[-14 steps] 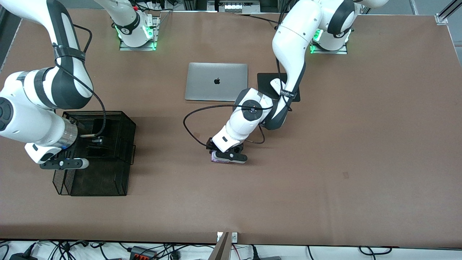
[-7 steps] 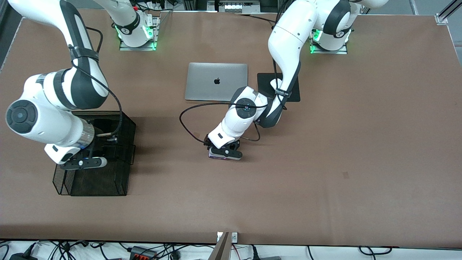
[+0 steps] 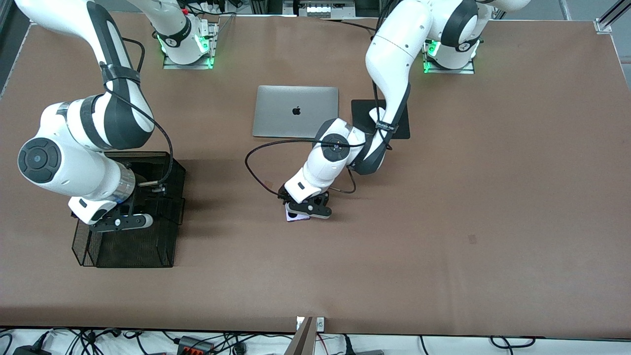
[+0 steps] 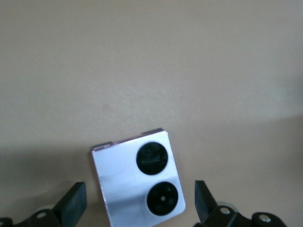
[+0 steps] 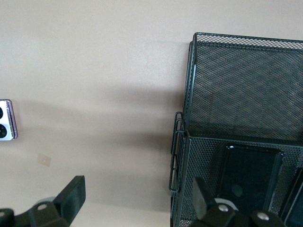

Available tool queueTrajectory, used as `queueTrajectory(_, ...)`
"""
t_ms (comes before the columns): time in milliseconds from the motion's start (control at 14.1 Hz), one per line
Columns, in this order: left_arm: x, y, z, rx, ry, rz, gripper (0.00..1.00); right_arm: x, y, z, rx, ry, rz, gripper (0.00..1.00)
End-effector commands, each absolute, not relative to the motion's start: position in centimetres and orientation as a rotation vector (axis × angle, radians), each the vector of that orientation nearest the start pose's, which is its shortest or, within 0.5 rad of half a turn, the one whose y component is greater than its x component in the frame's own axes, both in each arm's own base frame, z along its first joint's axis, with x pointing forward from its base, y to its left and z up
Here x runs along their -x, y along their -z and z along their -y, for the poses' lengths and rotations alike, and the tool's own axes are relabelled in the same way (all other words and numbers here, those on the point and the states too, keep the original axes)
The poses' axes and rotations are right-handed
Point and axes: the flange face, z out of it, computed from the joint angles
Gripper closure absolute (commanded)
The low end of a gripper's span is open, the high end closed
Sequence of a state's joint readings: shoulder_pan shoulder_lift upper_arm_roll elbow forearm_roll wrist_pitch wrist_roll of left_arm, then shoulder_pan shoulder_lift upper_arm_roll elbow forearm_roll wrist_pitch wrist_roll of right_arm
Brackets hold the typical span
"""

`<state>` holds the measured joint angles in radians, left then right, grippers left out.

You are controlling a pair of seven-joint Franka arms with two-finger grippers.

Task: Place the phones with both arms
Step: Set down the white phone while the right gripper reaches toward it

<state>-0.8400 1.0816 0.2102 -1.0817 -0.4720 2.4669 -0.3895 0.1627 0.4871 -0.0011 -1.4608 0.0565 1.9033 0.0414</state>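
2 arms are seen at work over the brown table (image 3: 468, 197). Toward the right arm's end, the right gripper (image 3: 118, 222) hangs over the black mesh basket (image 3: 170, 246) with its fingers spread and nothing between them; a black phone (image 5: 248, 175) is seen lying inside a basket compartment. Near the table's middle, nearer the camera than the silver laptop (image 3: 296, 111), the left gripper (image 3: 305, 211) is held low over the lavender-white phone (image 4: 137, 182), which lies flat on the table, its 2 camera circles facing up. The jaws stand wide on either side of it, apart from its edges. The phone is judged light, stiff and smooth-faced, so slippage is possible; it would best be taken by its 2 opposite side edges.
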Motion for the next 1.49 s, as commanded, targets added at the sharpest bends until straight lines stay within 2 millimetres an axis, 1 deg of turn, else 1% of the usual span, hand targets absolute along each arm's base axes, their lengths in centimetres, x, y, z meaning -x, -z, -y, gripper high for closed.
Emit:
queueTrajectory(0, -61.9, -21.2, 51.2, 3.409, 0.327, -0.118, 0.00, -68.2, -39.9, -11.8, 3.076, -0.076, 0.164, 0.00)
queueTrajectory(71, -62.1, -21.7, 50.9, 3.401, 0.320, -0.120, 0.00, -68.3, -39.6, -11.8, 3.076, -0.080, 0.171, 0.00)
queueTrajectory(142, -62.5, -22.9, 50.4, 3.395, 0.311, -0.119, 0.00, -68.3, -39.5, -12.0, 3.075, -0.080, 0.187, 0.00)
queueTrajectory(213, -63.2, -23.6, 49.3, 3.391, 0.283, -0.108, 0.00, -68.3, -39.4, -12.6, 3.074, -0.073, 0.204, 0.00)
queueTrajectory(283, -64.7, -25.1, 47.3, 3.397, 0.274, -0.089, 0.00, -68.4, -39.6, -13.0, 3.071, -0.048, 0.207, 0.00)
queueTrajectory(425, -66.5, -27.7, 44.5, 3.403, 0.264, -0.128, 0.00, -68.2, -39.8, -15.3, 3.069, -0.023, 0.255, 0.00)
queueTrajectory(567, -68.3, -29.7, 40.8, 3.425, 0.220, -0.199, 0.00, -67.9, -39.8, -17.3, 3.063, 0.001, 0.297, 0.00)
queueTrajectory(638, -69.3, -30.5, 38.3, 3.448, 0.183, -0.232, 0.00, -67.8, -39.7, -18.5, 3.058, 0.021, 0.324, 0.00)
queueTrajectory(709, -70.0, -31.0, 35.8, 3.475, 0.156, -0.262, 0.00, -67.6, -38.9, -19.9, 3.054, 0.018, 0.352, 0.00)
queueTrajectory(780, -70.5, -32.1, 33.2, 3.504, 0.151, -0.279, 0.00, -67.6, -38.5, -20.9, 3.048, 0.040, 0.373, 0.00)
queueTrajectory(850, -70.7, -32.8, 31.3, 3.523, 0.144, -0.279, 0.00, -67.4, -37.9, -22.8, 3.041, 0.067, 0.414, 0.00)
queueTrajectory(921, -70.9, -33.4, 29.6, 3.536, 0.115, -0.272, 0.00, -66.8, -37.3, -25.8, 3.037, 0.109, 0.472, 0.00)
queueTrajectory(992, -71.0, -34.4, 28.5, 3.537, 0.081, -0.267, 0.00, -65.9, -36.9, -29.9, 3.018, 0.193, 0.554, 0.00)
queueTrajectory(1063, -71.2, -35.1, 26.9, 3.538, 0.053, -0.244, 0.00, -65.6, -36.0, -32.1, 3.002, 0.265, 0.581, 0.00)
queueTrajectory(1134, -71.4, -36.0, 25.4, 3.546, 0.026, -0.222, 0.00, -65.7, -35.5, -32.6, 2.994, 0.303, 0.547, 0.00)
queueTrajectory(1205, -71.4, -36.6, 24.3, 3.547, -0.004, -0.219, 0.00, -65.7, -34.7, -32.9, 2.996, 0.293, 0.494, 0.00)
queueTrajectory(1346, -71.1, -38.4, 22.8, 3.548, -0.043, -0.212, 0.00, -65.4, -33.2, -33.5, 2.997, 0.263, 0.482, 0.00)
queueTrajectory(1417, -71.0, -38.7, 20.9, 3.547, -0.069, -0.195, 0.00, -64.9, -32.2, -34.7, 2.996, 0.244, 0.503, 0.00)
